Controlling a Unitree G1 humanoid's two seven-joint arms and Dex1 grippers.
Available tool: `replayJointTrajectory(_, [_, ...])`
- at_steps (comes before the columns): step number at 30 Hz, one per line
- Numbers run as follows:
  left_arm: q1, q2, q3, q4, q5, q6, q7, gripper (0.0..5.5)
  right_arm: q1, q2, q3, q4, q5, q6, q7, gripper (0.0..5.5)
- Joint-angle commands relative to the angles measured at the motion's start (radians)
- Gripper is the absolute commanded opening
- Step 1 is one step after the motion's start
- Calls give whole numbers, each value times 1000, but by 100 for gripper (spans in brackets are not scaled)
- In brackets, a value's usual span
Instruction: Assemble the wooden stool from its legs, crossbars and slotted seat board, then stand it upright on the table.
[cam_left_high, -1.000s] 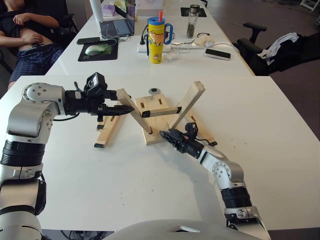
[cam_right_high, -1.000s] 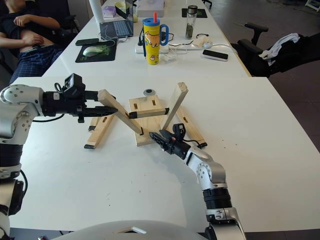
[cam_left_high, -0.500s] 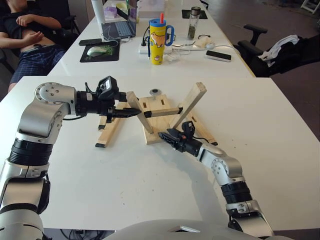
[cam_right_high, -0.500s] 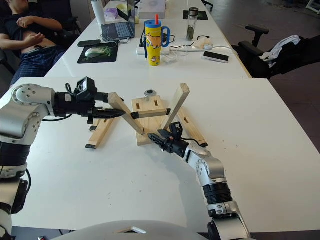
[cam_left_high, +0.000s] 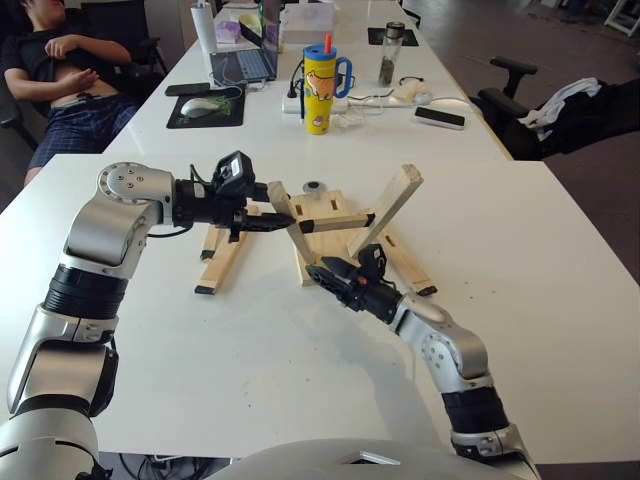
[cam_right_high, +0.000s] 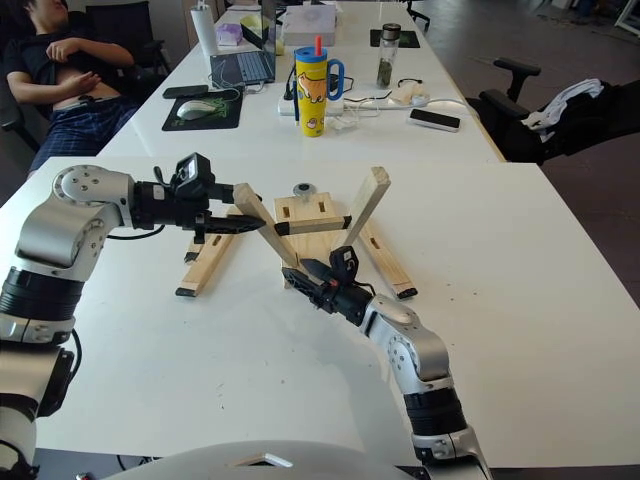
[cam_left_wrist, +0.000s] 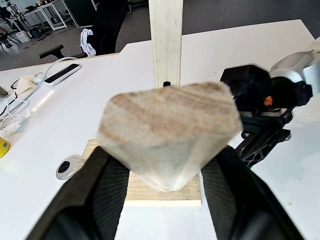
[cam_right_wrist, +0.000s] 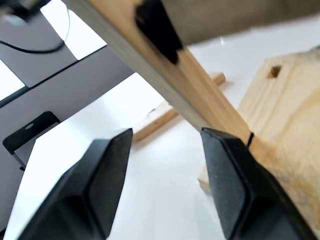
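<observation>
Left wrist view is showing the left gripper (cam_left_wrist: 165, 200) clenched on the upper end of the left leg (cam_left_wrist: 167, 130), with one black finger (cam_left_wrist: 112, 195) pressing each side face of the wood. I am holding this leg tilted so that its lower end is bearing on the seat board (cam_left_high: 330, 250), which is lying flat on the table (cam_left_high: 560, 260) beyond the jaws. The crossbar (cam_left_high: 330, 222) is running from just past the left jaws to the right leg (cam_left_high: 392, 205), which is leaning the opposite way, so the two legs are forming a V over the board. I judge that gripping high on the leg is giving me leverage to swing it toward upright and fit it onto the crossbar's end. The right gripper (cam_left_high: 322, 275) is sitting low at the near edge of the board, with its jaws released and apart. In the right wrist view the foot of the left leg is lying just ahead of those open jaws, close against the right finger. I judge it is placed there to grasp the leg's lower end. Two loose leg pieces (cam_left_high: 222, 255) are lying flat on the table below the left jaws, and another piece (cam_left_high: 405, 268) is lying just beside the right wrist.
</observation>
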Motion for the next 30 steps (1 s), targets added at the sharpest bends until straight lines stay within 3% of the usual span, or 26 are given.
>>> replayJointTrajectory(1, [49,9,-43,43,38,65,-13,207,7,25,-48,-214,37,26,-127,187])
replayJointTrajectory(5, [51,7,-37,42,37,71,-15,207,-99,-11,19,-252,-190,-70,-244,119])
replayJointTrajectory(8, [50,4,-38,44,40,73,-16,207,-209,-10,123,-129,-401,-164,-326,70])
replayJointTrajectory(12, [36,-3,-52,52,47,71,-29,207,-338,-1,169,-55,-579,-222,-410,1])
replayJointTrajectory(15, [26,-7,-59,52,50,72,-32,207,-341,4,207,23,-648,-216,-424,0])
replayJointTrajectory(23, [35,-15,-66,50,56,67,-21,207,-164,-34,388,221,-689,36,-303,0])
replayJointTrajectory(30, [35,-28,-74,79,81,22,-14,207,-207,48,218,122,-593,-292,-365,0])
